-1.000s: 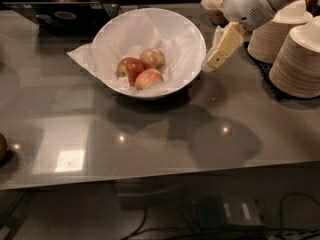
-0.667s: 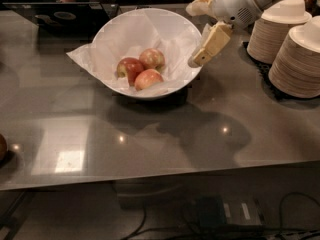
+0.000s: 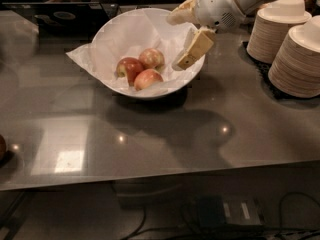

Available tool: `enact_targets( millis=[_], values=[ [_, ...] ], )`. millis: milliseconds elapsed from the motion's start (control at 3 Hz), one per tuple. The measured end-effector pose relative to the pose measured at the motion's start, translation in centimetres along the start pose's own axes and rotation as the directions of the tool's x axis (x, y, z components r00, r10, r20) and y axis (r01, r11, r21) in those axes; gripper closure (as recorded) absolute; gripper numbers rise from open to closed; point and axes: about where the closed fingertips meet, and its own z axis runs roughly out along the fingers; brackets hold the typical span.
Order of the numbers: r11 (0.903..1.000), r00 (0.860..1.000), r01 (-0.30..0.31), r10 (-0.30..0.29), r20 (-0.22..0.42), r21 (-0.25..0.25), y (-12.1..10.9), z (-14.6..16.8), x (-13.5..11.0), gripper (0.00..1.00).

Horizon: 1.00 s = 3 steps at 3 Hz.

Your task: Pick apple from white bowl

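Three apples sit in the white bowl, left of parted fingers.

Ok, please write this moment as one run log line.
phase: pre-grasp | end effector: open, above white bowl rim | apple: inside bowl, ungrasped

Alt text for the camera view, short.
The robot's pincer hangs open and empty over the right rim of the paper-lined white bowl, which holds three apples; the pinkish apple at the front lies untouched. The bowl sits on a grey table, stacks of beige bowls to its right.
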Motion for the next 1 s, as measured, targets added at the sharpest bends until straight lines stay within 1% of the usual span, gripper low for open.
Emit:
enact_targets(
  millis=[333, 667, 1000],
  values=[
    [0.9985, 1.000, 0.028, -0.027, 0.015, -0.047, 0.6, 1.8, -1.0, 0.20],
    [0.9963, 0.999, 0.045, -0.044, 0.015, -0.074, 0.5, 3.3, -1.3, 0.21],
    [0.9950, 0.999, 0.054, -0.054, 0.009, -0.084, 0.1, 4.2, -1.3, 0.25]
  ],
)
